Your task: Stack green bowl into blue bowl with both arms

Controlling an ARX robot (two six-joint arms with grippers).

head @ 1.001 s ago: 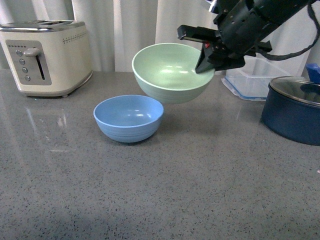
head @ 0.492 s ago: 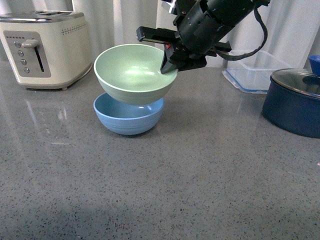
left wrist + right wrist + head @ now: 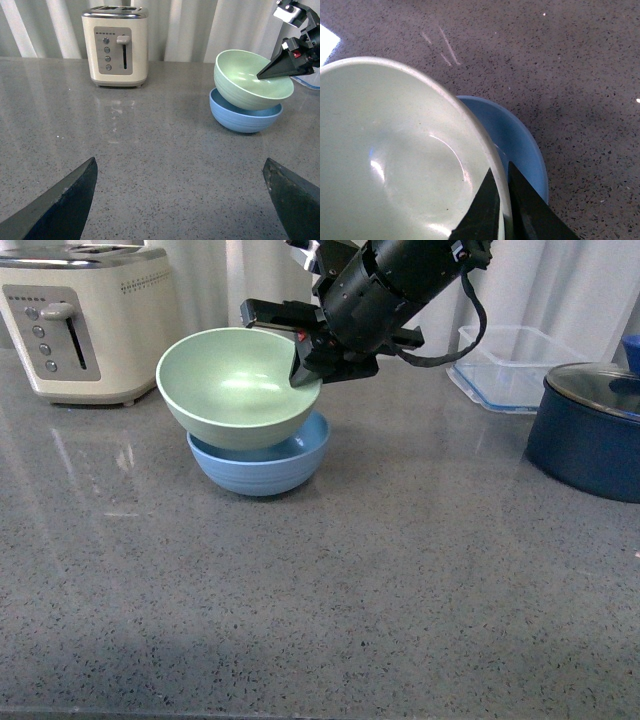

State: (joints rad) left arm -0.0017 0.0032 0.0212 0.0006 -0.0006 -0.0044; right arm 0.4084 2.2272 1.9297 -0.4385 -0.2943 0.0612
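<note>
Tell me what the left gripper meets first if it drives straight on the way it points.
Probably nothing soon: the left gripper aims between toaster and green bowl, toward the curtain; depth unclear.

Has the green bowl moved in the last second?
Yes. The green bowl has gone left and slightly down: it hung right of the blue bowl, now it is over it, overhanging its left rim.

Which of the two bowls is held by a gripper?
The green bowl: the right gripper pinches its rim. The blue bowl below it is not gripped.
</note>
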